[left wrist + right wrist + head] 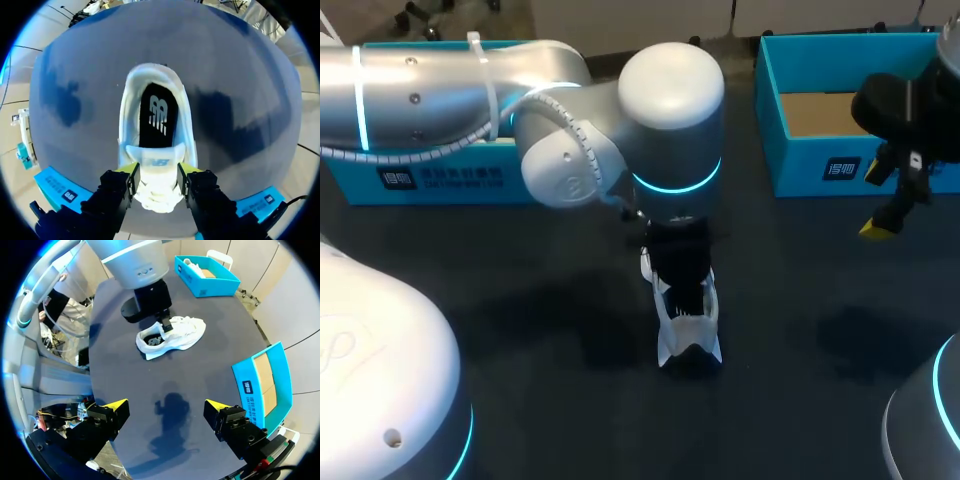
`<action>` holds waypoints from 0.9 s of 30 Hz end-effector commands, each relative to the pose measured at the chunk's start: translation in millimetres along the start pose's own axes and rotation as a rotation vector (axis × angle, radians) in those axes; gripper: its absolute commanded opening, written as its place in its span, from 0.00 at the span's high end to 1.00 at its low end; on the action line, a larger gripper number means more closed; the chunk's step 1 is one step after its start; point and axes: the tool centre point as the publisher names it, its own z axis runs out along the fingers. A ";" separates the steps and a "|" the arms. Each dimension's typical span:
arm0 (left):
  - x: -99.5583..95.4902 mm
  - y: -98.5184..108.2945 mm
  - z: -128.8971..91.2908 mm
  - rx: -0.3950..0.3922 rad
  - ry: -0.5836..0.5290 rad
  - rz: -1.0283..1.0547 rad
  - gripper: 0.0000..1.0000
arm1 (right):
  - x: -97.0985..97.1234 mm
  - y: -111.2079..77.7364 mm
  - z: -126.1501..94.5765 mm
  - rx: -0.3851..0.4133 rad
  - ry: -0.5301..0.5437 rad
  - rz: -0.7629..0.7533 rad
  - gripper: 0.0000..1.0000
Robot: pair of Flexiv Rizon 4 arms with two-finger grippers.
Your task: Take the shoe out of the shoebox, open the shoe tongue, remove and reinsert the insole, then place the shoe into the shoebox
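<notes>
Shoe (687, 318): white, stood upright on its sole near the middle of the dark table (520, 310), outside both boxes and between them.
Heel and toe: in the left wrist view the heel opening pointed away from the left gripper (158, 172), and the toe end lay beneath that gripper.
Insole (159, 117): black with white print, lay flat inside the shoe and showed through the open collar.
Tongue (156, 161): white, lay across the front of the opening, just ahead of the yellow tips.
Left gripper: sat over the shoe from above. Its fingers stood part-way open, and both yellow tips pressed against the laced part from either side, so it had the shoe clamped.
Left arm (470, 100): stretched in from the left to the middle of the table and covered the front half of the shoe in the head view.
Right gripper (166, 407): fingers were spread wide with nothing between them, held above bare table, well apart from the shoe.
Right shoebox (840, 170): teal and open, with its brown floor showing, at the table's far right, just beside the right gripper.
Left shoebox (430, 180): teal, at the far left, partly hidden behind the left arm. In the right wrist view something white lay in it, too small to tell what.
</notes>
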 end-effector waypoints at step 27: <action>14.7 -16.2 -15.4 0.039 -0.025 -0.038 0.52 | -1.9 1.6 0.7 0.005 0.003 0.001 0.00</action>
